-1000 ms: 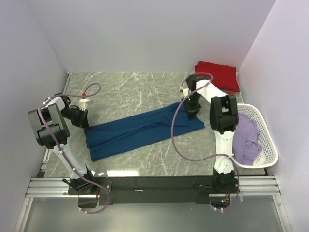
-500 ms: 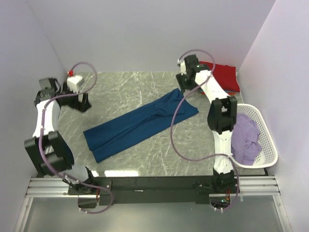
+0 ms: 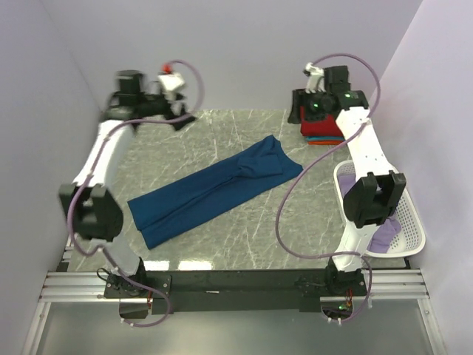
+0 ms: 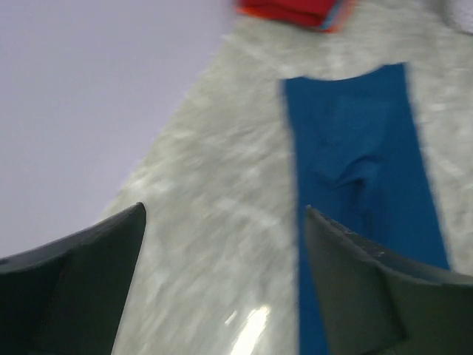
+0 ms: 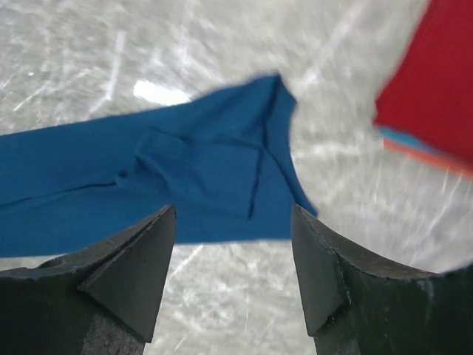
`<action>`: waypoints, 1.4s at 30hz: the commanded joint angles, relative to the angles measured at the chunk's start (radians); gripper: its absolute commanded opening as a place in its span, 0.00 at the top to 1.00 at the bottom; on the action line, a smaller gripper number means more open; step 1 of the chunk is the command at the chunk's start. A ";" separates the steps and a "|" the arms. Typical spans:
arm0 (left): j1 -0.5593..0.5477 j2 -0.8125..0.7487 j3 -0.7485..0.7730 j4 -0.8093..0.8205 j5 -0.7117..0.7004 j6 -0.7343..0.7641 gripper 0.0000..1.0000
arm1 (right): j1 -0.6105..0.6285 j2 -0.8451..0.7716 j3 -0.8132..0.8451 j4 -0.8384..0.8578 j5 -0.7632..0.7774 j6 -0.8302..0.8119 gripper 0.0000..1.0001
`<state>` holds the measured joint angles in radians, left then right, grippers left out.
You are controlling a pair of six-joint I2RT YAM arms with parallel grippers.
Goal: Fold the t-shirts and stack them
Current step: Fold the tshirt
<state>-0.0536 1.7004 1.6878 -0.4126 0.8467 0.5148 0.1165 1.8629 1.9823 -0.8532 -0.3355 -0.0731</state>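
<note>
One white basket (image 3: 418, 235) stands at the right edge of the tabletop (image 3: 222, 133) and contains one purple garment (image 3: 382, 238). One blue t-shirt (image 3: 214, 190), folded into a long strip, lies flat mid-tabletop. Its long axis runs diagonally from the near-left corner toward the far-right corner. One folded stack (image 3: 324, 133), red on top, occupies the far-right corner. Two grippers are raised over the far edge: the left gripper (image 4: 224, 211) and the right gripper (image 5: 233, 211), each with fingers spread apart.

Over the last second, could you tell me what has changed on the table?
Both arms left the ends of the blue shirt and swung up toward the far wall. The left gripper and right gripper are open. The shirt's far end shifted slightly back. The red stack and basket stayed put.
</note>
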 commanded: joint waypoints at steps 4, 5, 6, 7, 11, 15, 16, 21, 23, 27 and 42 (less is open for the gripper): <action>-0.325 0.232 0.107 -0.023 -0.213 -0.016 0.64 | -0.190 -0.040 -0.121 -0.055 -0.210 0.058 0.30; -0.353 0.266 0.128 -0.017 -0.245 -0.051 0.72 | -0.211 -0.050 -0.161 -0.056 -0.218 0.049 0.30; -0.377 0.331 0.177 -0.032 -0.273 -0.064 0.78 | -0.221 -0.073 -0.183 -0.055 -0.217 0.035 0.29; -0.418 0.364 0.203 -0.044 -0.282 -0.074 0.91 | -0.224 -0.083 -0.203 -0.053 -0.211 0.027 0.29; -0.511 0.507 0.291 -0.086 -0.350 -0.116 1.00 | -0.238 -0.125 -0.299 -0.034 -0.198 0.003 0.29; -0.565 0.617 0.320 -0.074 -0.414 -0.163 1.00 | -0.245 -0.145 -0.349 -0.027 -0.194 -0.008 0.29; -0.568 0.636 0.329 -0.075 -0.426 -0.173 0.99 | -0.247 -0.145 -0.355 -0.026 -0.198 -0.010 0.29; -0.560 0.761 0.410 -0.097 -0.547 -0.225 1.00 | -0.256 -0.151 -0.378 -0.027 -0.204 -0.014 0.29; -0.551 0.795 0.464 -0.110 -0.601 -0.258 1.00 | -0.261 -0.151 -0.376 -0.029 -0.204 -0.013 0.29; -0.484 0.896 0.562 -0.153 -0.667 -0.309 1.00 | -0.265 -0.145 -0.369 -0.035 -0.191 -0.017 0.29; -0.200 0.894 0.693 0.133 -0.841 -0.645 0.82 | -0.282 -0.126 -0.350 -0.050 -0.212 -0.002 0.29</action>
<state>-0.2695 2.6442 2.3711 -0.3904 0.0631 -0.0200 -0.1570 1.7638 1.6089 -0.9020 -0.5262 -0.0753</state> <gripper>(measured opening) 0.156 0.705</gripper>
